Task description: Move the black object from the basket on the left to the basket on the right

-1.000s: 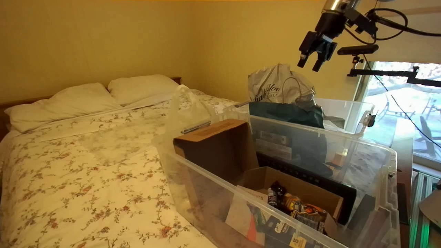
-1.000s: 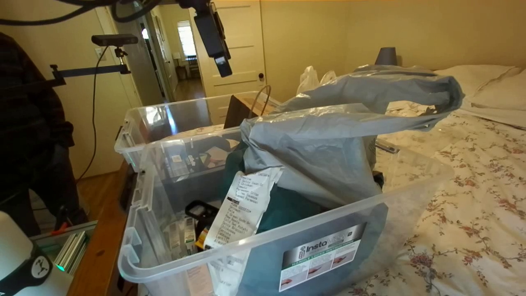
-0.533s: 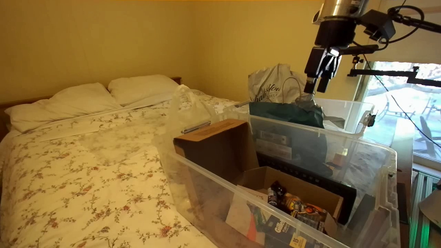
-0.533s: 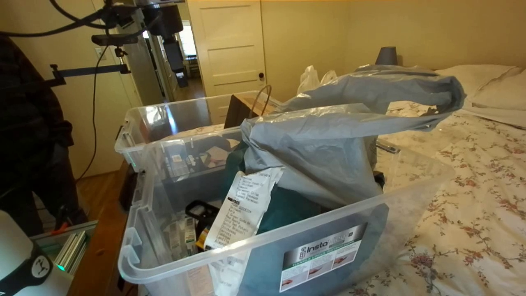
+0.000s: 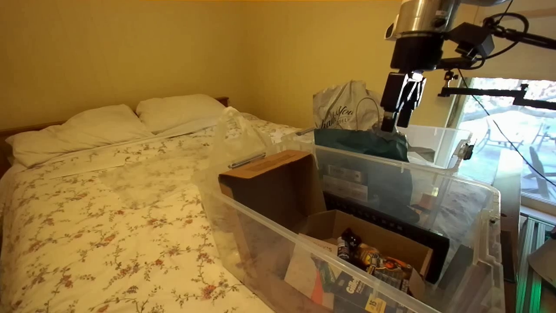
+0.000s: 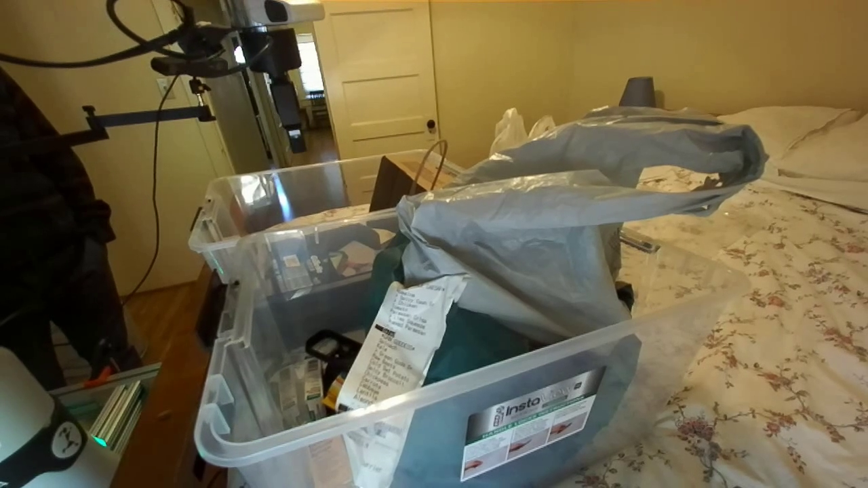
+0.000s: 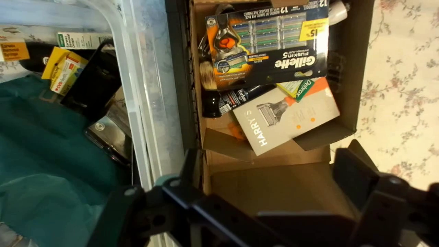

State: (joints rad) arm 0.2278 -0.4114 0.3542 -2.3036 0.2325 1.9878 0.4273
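Note:
Several black things show, and I cannot tell which one is meant. A black case [image 7: 94, 84] lies in the clear bin with the teal bag; it also shows in an exterior view [image 6: 332, 349]. A black-handled brush [image 7: 211, 103] lies in the cardboard box, in the clear bin [image 5: 265, 222] beside it. The bag's bin [image 6: 298, 434] stands against that bin. My gripper [image 7: 274, 171] is open and empty, high above the bins. It points down and also shows in both exterior views [image 5: 396, 124] [image 6: 296, 141].
The box [image 7: 356, 68] holds a Gillette pack [image 7: 271, 48] and a Harry's carton [image 7: 284, 116]. Its raised flap [image 5: 273, 187] stands above the bin's rim. A grey plastic bag [image 6: 522, 251] rises from its bin over the teal bag [image 7: 44, 144]. A camera arm [image 6: 149, 116] stands nearby.
The gripper has come down and turned to a more upright pose. It has moved left in an exterior view. It stays open. The bins and their contents look unmoved.

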